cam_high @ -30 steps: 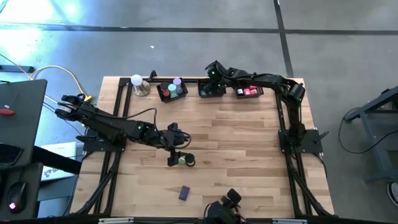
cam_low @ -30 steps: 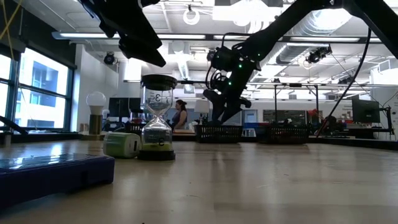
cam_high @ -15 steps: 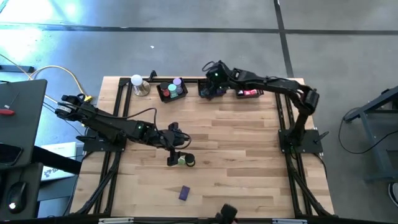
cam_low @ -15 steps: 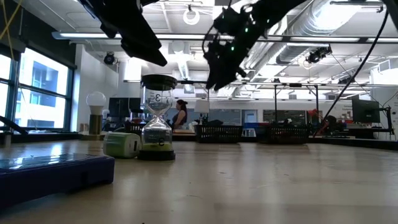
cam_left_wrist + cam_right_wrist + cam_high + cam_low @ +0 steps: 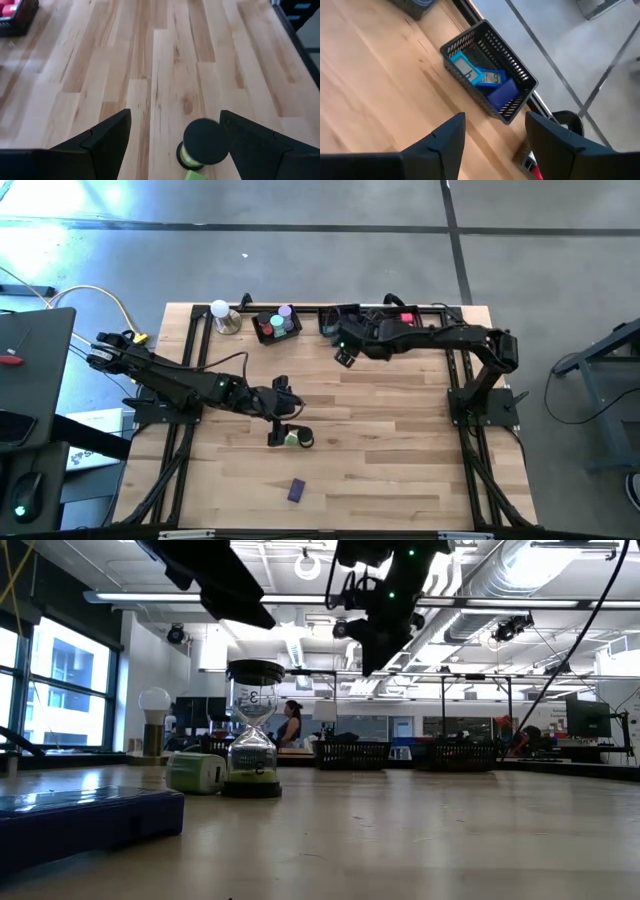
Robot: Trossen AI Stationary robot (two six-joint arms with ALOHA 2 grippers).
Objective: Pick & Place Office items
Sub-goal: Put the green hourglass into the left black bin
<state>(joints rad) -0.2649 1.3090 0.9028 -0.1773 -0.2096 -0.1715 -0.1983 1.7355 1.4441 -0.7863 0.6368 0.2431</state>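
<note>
Left tool [image 5: 172, 145] hangs wide open and empty over the hourglass [image 5: 202, 145]; lower squarely, then close gently on its black cap

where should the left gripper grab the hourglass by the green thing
Grip the hourglass at its narrow glass waist, coming down from above with the open left gripper straddling it. It stands upright with wide black caps, so the waist is the slimmest part. Close across the side away from the green sharpener touching its base.

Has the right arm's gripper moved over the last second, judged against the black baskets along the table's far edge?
Yes. The right gripper has pulled off the middle black mesh basket, toward the table's centre.
</note>
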